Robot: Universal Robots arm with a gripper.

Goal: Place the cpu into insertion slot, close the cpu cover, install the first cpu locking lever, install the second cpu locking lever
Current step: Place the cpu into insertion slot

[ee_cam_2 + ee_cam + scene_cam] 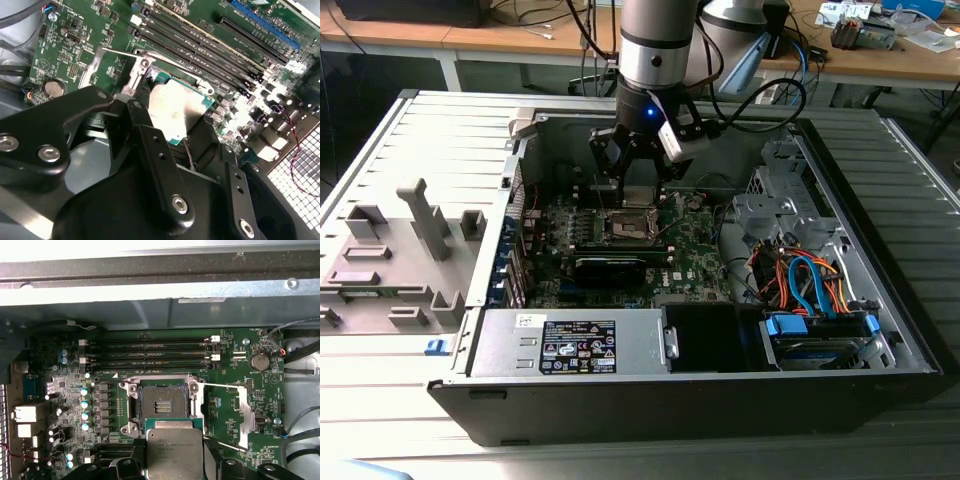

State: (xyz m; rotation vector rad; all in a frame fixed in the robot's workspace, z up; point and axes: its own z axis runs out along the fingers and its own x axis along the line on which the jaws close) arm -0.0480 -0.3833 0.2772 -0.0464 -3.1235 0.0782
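My gripper point(638, 187) hangs inside the open computer case, just above the insertion slot point(630, 228). It is shut on the cpu point(175, 452), a flat square chip with a silvery top, held by its two side edges between the black fingers point(134, 466). In the first wrist view the insertion slot point(162, 402) lies open and bare, with its dark contact field showing, right beside the held cpu. The cpu cover point(245, 412) is swung open to one side of the slot. In the second wrist view the cpu point(175, 112) sits between the fingers, with the cpu cover point(107, 67) beyond it.
Two thin lever rods point(225, 385) stick out beside the slot. Long memory slots point(150, 352) run along its far side. A black block point(610, 268), the power supply point(570, 345) and a cabled drive cage point(810, 285) crowd the case. Grey fixtures point(400, 250) stand at the exterior view's left.
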